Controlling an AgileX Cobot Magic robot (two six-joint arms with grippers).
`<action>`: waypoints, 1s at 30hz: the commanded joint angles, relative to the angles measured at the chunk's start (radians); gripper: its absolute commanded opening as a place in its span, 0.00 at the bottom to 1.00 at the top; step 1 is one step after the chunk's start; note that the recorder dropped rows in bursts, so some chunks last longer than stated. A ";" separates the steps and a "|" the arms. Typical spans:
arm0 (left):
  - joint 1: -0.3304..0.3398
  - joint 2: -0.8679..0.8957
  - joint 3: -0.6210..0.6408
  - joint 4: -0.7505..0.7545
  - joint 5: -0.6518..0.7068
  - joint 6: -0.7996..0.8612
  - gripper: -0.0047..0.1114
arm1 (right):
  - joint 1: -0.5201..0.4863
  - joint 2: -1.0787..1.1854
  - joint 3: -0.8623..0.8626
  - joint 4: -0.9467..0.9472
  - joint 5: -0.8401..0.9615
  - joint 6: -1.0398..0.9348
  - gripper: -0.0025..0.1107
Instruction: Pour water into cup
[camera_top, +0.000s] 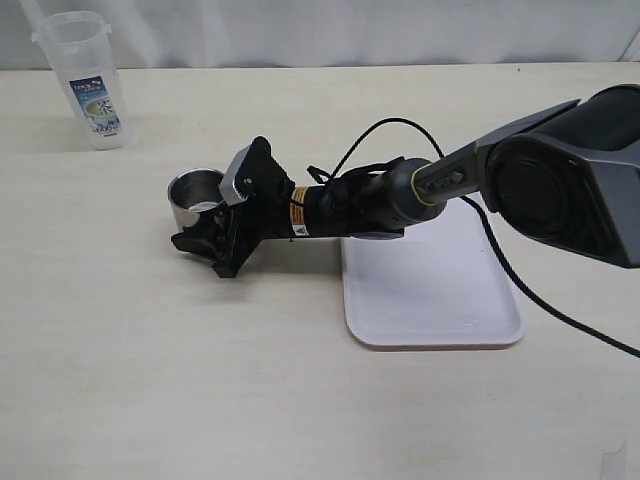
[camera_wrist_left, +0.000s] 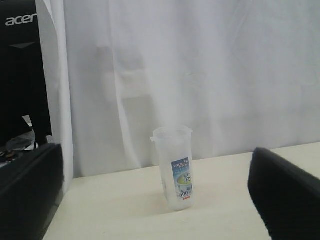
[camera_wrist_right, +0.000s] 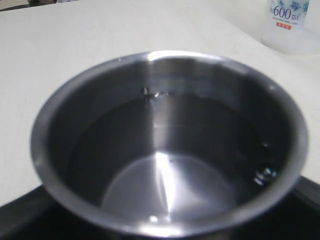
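the cup (camera_top: 194, 198), water (camera_wrist_right: 172, 145) inside, stands between the right gripper (camera_top: 207, 226) jaws, whose grip cannot be told, a tray (camera_top: 430, 300) near the cup, the bottle (camera_top: 90, 82) well apart, left gripper (camera_wrist_left: 154, 192) jaws wide.
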 joint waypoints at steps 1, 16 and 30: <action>0.003 -0.049 0.038 -0.010 -0.016 0.002 0.84 | -0.002 0.003 0.000 -0.007 0.017 0.007 0.06; 0.003 -0.049 0.073 -0.010 -0.010 0.000 0.84 | -0.002 0.003 0.000 -0.007 0.017 0.007 0.06; 0.003 -0.049 0.153 0.016 -0.034 0.000 0.84 | -0.002 0.003 0.000 -0.007 0.017 0.007 0.06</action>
